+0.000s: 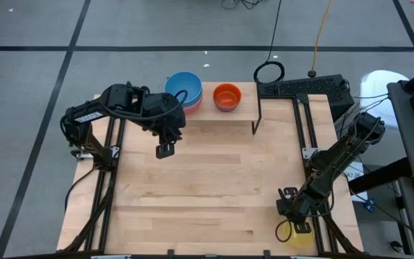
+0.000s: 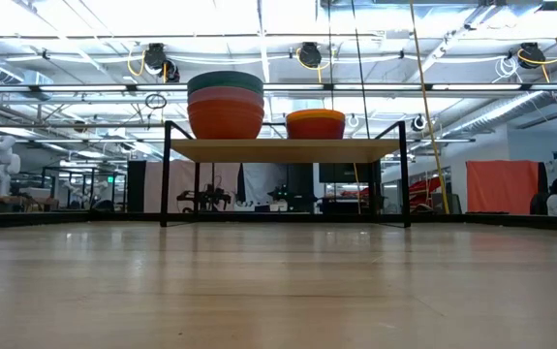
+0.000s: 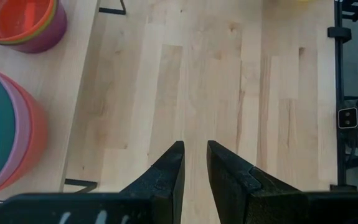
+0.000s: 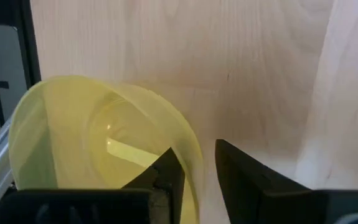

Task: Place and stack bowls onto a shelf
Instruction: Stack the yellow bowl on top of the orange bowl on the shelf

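Clearly, the yellow bowl point(image 1: 293, 234) had its wall between the closing fingers of the right gripper point(image 4: 198, 169) at the table's five o'clock corner, while the shelf point(image 1: 214, 119) lay toward eleven o'clock; the left gripper point(image 3: 195, 163), nearly closed, was empty.

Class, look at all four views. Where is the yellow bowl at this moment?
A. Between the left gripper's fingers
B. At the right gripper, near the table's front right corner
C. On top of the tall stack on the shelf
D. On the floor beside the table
B. The right wrist view shows the yellow bowl with its rim between the right gripper fingers, and the high view places it by the table's front right corner.
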Available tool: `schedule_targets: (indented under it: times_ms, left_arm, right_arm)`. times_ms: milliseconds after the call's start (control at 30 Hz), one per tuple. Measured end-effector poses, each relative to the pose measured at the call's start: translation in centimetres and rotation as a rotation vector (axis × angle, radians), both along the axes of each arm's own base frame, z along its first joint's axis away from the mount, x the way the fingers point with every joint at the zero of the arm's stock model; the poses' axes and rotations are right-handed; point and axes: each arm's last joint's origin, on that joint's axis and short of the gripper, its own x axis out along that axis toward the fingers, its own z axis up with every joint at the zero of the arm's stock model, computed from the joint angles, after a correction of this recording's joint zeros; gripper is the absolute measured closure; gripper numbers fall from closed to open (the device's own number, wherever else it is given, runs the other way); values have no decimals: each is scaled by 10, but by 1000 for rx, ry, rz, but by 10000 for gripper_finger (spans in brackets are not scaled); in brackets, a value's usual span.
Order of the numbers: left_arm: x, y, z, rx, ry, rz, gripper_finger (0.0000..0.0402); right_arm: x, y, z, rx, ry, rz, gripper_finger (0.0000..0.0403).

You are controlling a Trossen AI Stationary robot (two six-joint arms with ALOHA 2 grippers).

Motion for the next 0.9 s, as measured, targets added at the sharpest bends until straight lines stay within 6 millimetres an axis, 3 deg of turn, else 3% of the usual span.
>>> schedule_targets:
  times_ms: [200,400,533,700,900]
  left_arm:
    - [0,0,0,1,0,-2,330]
    - [0,0,0,2,0,-1,330]
    - [0,0,0,2,0,-1,330]
    - [-2,0,-1,4,22,-6,330]
    - [-8,1,4,20,1,-5,330]
  right_arm:
    - [1,1,1,17,-4,-17,395]
    - [13,0,6,78,-82,-52,401]
    - [26,-14,17,34,-172,-108,402]
    - [42,-51,45,-236,-227,-246,402]
    - [69,-91,104,-437,-258,-241,402]
